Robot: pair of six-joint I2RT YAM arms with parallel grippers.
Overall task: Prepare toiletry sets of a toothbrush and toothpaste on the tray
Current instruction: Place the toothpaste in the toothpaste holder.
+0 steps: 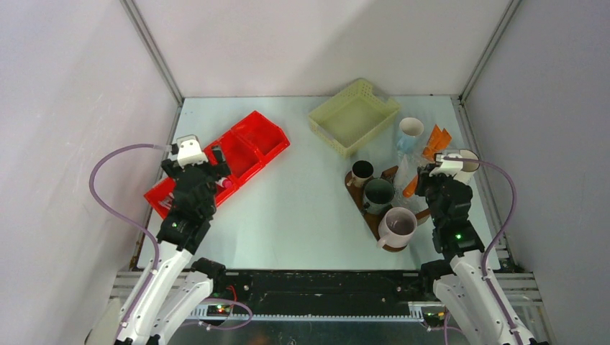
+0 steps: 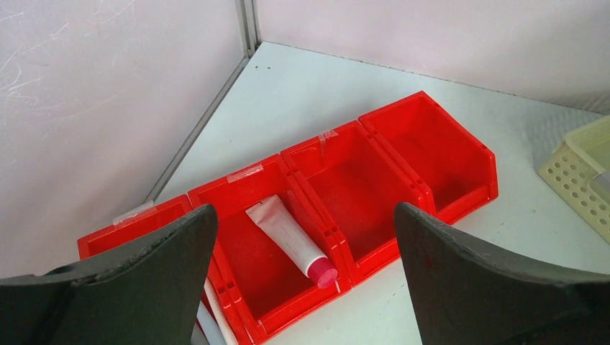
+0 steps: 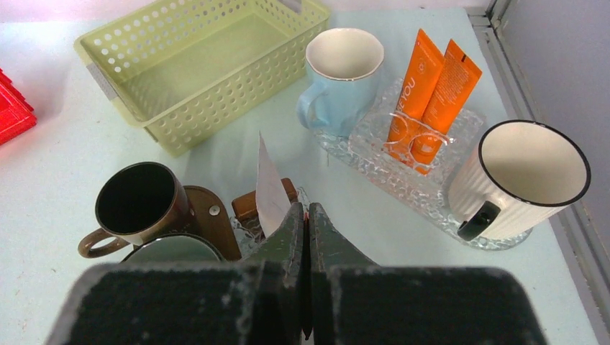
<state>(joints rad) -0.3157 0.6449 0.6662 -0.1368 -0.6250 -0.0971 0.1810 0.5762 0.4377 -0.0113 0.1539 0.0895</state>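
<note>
Pale matte surface (image 1: 302,208), boxed in by white walls with metal corner posts.

Left jaws: spread wide, holding nothing, poised over a red bin (image 2: 413,106) of four compartments. The compartment directly ahead, between them, holds a white tube with a pink cap (image 2: 291,241), lying flat.

Right jaws: pressed together. I cannot tell whether anything is pinched. A white wedge (image 3: 270,183), seemingly a tube, stands upright just ahead of the tips.

Left of the tips, the dark wooden tray (image 3: 216,215) carries a small brown mug (image 3: 137,201) and a dark green mug (image 3: 173,249). A mauve-grey mug (image 1: 398,225) sits on its near end.

Ahead and right lies a glass dish (image 3: 403,169) with two orange tubes (image 3: 431,79), flanked by a blue mug (image 3: 342,72) and a white ribbed mug (image 3: 529,180). Farther ahead on the left stands a yellow basket (image 3: 201,65).
</note>
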